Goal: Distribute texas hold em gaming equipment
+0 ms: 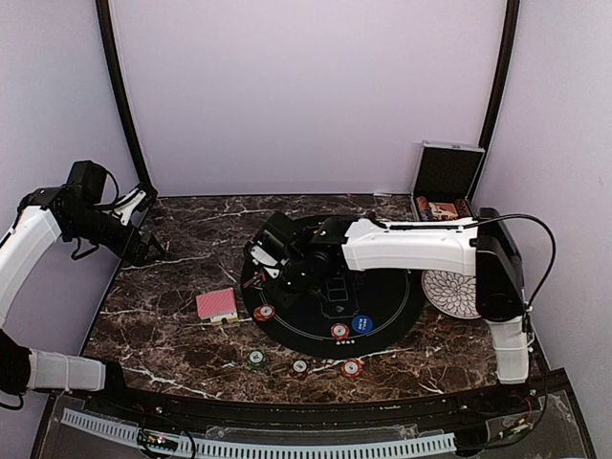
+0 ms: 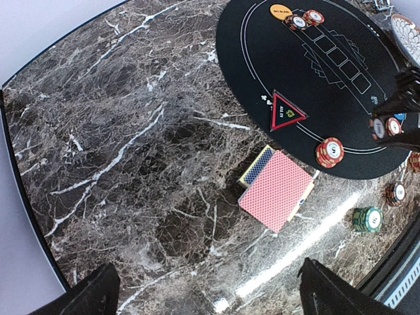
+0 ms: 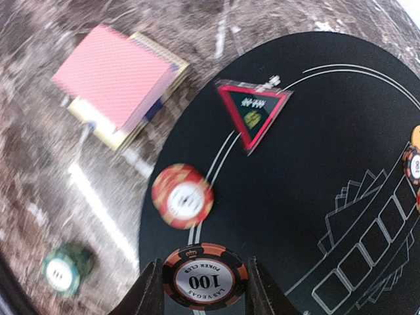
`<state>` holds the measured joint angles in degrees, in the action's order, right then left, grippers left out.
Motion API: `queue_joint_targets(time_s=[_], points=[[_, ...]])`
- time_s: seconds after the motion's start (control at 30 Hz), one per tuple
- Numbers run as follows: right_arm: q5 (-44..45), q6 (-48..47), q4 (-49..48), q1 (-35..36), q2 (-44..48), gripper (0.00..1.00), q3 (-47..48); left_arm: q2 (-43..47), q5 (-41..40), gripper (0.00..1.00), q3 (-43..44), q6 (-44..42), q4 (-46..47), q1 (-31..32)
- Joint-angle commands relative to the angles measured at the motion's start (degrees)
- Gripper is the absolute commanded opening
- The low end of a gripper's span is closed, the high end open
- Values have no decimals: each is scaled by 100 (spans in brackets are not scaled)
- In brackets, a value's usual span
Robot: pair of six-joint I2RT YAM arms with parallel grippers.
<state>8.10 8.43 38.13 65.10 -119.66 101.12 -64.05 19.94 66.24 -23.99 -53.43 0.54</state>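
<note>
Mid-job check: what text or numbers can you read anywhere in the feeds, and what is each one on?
"100", "POKER CLUB", "LAS VEGAS": on the black chip gripped in the right end effector.
"ALL IN": on the red-edged triangle marker lying on the black mat.
"BIG BLIND": on the orange disc.
"SMALL BLIND": on the blue disc.
Too blurred or small to read: the print on the red chip.

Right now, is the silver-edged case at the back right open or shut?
Open. The case has its lid standing upright, and some contents show in its base.
</note>
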Motion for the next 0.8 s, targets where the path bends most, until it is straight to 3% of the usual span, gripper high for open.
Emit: queue_joint_targets(time_s=[0.0,0.23,0.43,0.57,0.77], points=[[177,263,-86,-293,-701,11,655,142,35,99,16,-35,-67,8],[-21,365,48,-543,-1438,11,1448,146,79,99,-7,-34,-48,8],[-131,425,39,-568,-1715,12,1549,126,87,99,-16,-57,-28,8],[-138,445,108,-582,-1818,22,1586,101,80,99,-6,-70,-21,8],[-93,434,93,-594,-1702,46,1383,86,89,99,12,-65,-18,8]])
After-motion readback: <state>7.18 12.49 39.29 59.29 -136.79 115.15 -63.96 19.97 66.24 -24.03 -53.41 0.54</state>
